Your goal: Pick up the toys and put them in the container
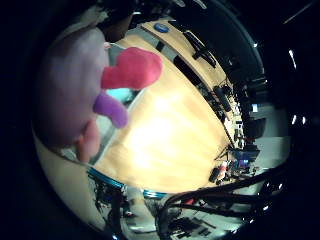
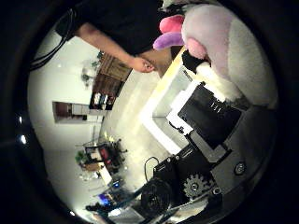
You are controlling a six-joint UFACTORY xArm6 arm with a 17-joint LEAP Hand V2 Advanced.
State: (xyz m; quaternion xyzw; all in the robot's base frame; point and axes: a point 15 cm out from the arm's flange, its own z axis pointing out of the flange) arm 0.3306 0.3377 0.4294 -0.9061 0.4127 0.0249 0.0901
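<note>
A pale lilac plush toy (image 1: pixel 70 95) with a pink limb, a purple limb and a salmon limb fills much of the little finger side view, close against my palm. It shows again in the thumb side view as the plush toy (image 2: pixel 224 42), pressed by a white and black finger (image 2: pixel 205 114) of my right hand (image 2: pixel 210 140), which curls round it. The toy hangs above the wooden table (image 1: pixel 165 130). A clear container (image 2: pixel 161 109) with pale walls sits on the table just beneath the toy.
A person's arm reaches to the table, with the hand (image 2: pixel 142 64) resting by its edge near the container. Dark devices (image 1: pixel 200 47) lie along the table's far side. Beyond the table are floor, shelves (image 2: pixel 105 84) and clutter.
</note>
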